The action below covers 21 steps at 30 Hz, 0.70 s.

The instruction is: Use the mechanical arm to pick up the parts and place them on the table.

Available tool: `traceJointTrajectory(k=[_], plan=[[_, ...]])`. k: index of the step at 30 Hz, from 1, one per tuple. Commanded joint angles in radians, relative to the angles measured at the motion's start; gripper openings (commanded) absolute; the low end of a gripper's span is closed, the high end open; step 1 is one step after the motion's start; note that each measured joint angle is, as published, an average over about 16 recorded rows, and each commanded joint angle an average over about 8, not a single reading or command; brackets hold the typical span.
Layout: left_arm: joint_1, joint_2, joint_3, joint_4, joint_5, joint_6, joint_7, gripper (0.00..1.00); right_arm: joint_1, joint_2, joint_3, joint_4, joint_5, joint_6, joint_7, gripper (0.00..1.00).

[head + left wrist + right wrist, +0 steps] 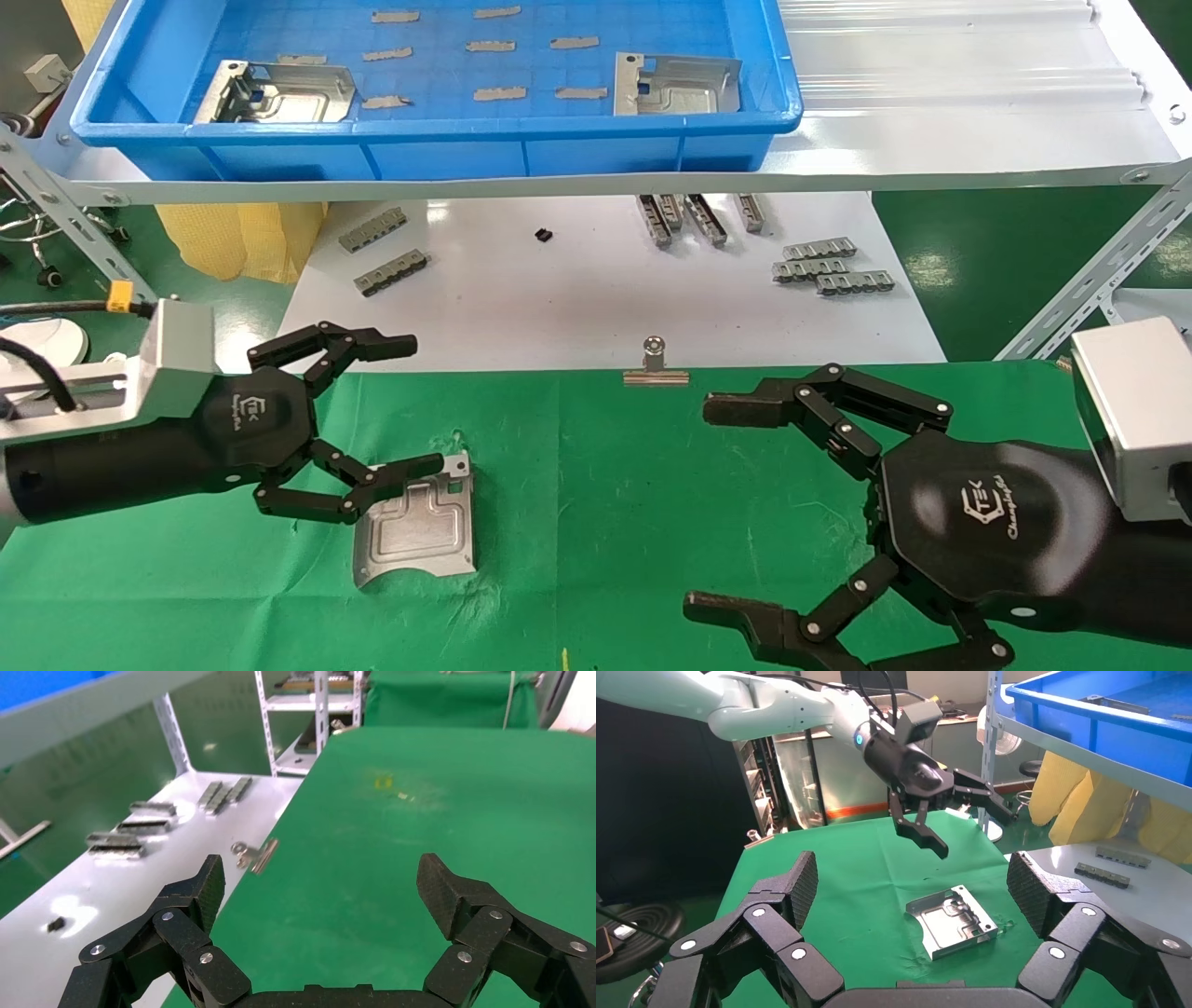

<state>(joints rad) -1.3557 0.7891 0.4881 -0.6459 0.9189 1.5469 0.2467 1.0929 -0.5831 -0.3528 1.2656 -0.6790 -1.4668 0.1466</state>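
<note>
One silver sheet-metal part (pixel 419 527) lies flat on the green-cloth table (pixel 605 485); it also shows in the right wrist view (pixel 951 920). My left gripper (pixel 414 405) is open and empty, hovering well above and to the left of that part, apart from it. It also shows in the right wrist view (pixel 975 832), and its own view (pixel 323 881) shows cloth and the binder clip between the fingers. My right gripper (pixel 715 508) is open and empty over the cloth to the right, facing the part (pixel 914 881). Two more parts (pixel 279 93) (pixel 675 84) lie in the blue tray.
The blue tray (pixel 447 154) with thin grey strips sits on a raised metal shelf at the back. Below it a white sheet (pixel 577 289) holds grey ribbed bars (pixel 829 266). A metal binder clip (pixel 656 365) sits on the cloth's far edge. A yellow mark (pixel 564 660) is near the front.
</note>
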Motion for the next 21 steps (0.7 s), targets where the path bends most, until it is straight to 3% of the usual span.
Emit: traceJointTrajectory(k=[1,21], plan=[[0.019,-0.012,-0.014,-0.043,-0.013,-0.003,-0.029,1.0,0.0,0.0,0.0,0.0,0.0,0.0,0.0,1.0],[0.206,-0.13,-0.152,-0.467,-0.138,-0.037,-0.317,1.0,0.0,0.0,0.0,0.0,0.0,0.0,0.0,1.0]])
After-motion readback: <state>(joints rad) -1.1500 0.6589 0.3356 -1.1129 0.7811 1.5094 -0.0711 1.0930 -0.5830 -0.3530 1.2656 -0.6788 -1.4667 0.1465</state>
